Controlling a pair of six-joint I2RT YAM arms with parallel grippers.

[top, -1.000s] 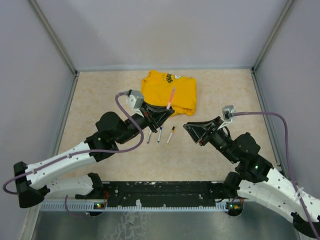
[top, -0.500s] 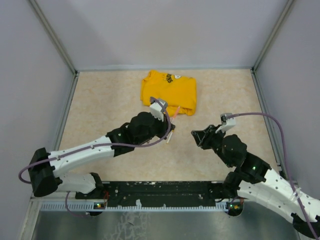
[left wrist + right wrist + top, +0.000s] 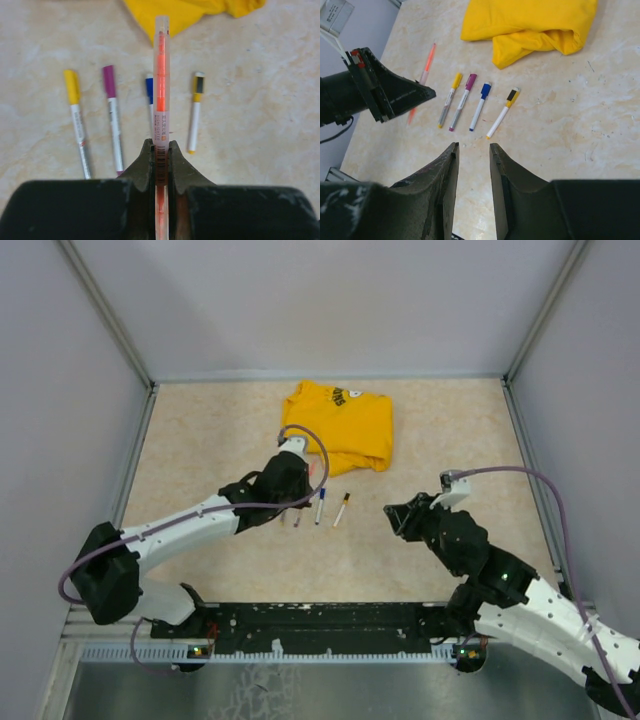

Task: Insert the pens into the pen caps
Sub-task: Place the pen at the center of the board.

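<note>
The left claw point(image 3: 160, 155) is clamped tight on an orange pen point(image 3: 161, 85), which juts forward above the counter point(image 3: 260, 125). The pen's rear end is cut off at the bottom of the left wrist view. Below it lie a yellow-ended pen point(image 3: 77, 125), a magenta-ended pen point(image 3: 113, 120), a blue-ended pen point(image 3: 149, 92) mostly hidden behind the held one, and a shorter yellow-and-black pen point(image 3: 195, 112). Whether their coloured ends are caps is hard to tell. The shirt point(image 3: 190, 10) is cut off at the top edge. The right claw point(image 3: 471, 165) stands narrowly parted and empty, near the row. From above, the left claw's jaws are hidden under its wrist.
</note>
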